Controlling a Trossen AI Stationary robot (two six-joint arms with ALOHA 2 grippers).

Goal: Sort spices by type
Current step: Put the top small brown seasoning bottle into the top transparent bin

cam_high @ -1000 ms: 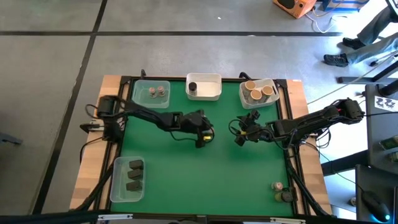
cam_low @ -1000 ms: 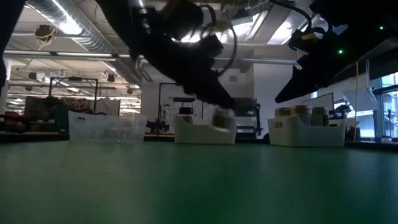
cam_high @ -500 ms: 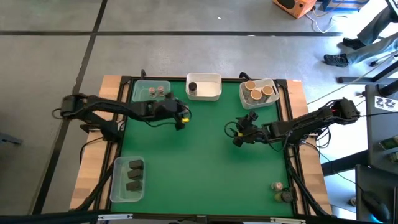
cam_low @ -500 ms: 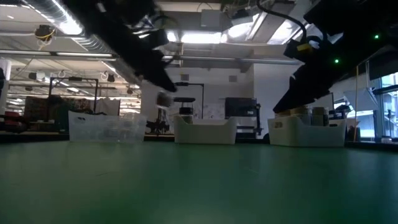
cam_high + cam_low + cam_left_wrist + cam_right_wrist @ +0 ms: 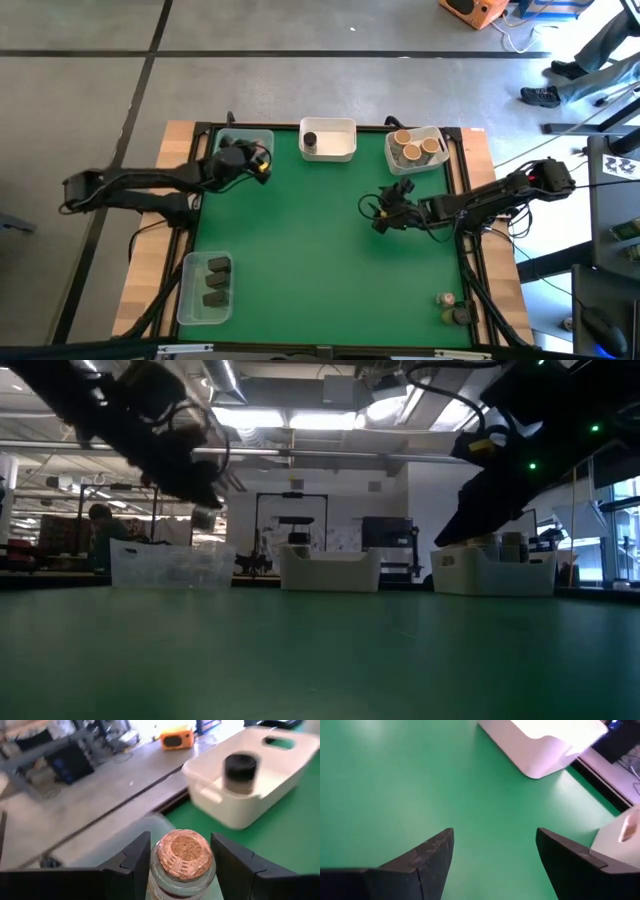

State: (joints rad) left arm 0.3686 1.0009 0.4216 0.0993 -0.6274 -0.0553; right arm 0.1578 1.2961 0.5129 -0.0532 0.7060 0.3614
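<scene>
My left gripper (image 5: 258,165) is up over the clear tub (image 5: 222,140) at the table's far left, shut on a small glass jar with a grey-brown cork lid (image 5: 183,852). In the low view this gripper (image 5: 203,510) hangs above that tub (image 5: 170,565). My right gripper (image 5: 378,221) is open above bare green mat right of centre, with nothing between its fingers (image 5: 492,865). A dark cylinder (image 5: 309,139) stands in the middle white tub (image 5: 340,152). Tan-lidded jars (image 5: 412,146) sit in the right white tub (image 5: 392,158). Dark blocks (image 5: 215,282) lie in the near-left clear tub (image 5: 190,300). My left gripper pinches the jar by its glass body just under the lid (image 5: 162,875), one finger (image 5: 132,862) on each side. The jar is upright and lifted clear, with its cork lid standing above the fingertips. How far back it sits between the fingers does not show.
A few more small spice containers (image 5: 455,308) stand at the near right corner. The wide green mat (image 5: 320,260) in the middle is bare. A person's legs (image 5: 590,60) show on the floor beyond the far right corner.
My left gripper has carried the jar from the middle of the table toward the far left corner, ending above the clear tub, still shut on it. My right gripper has drifted slightly toward the table's left and stayed open.
</scene>
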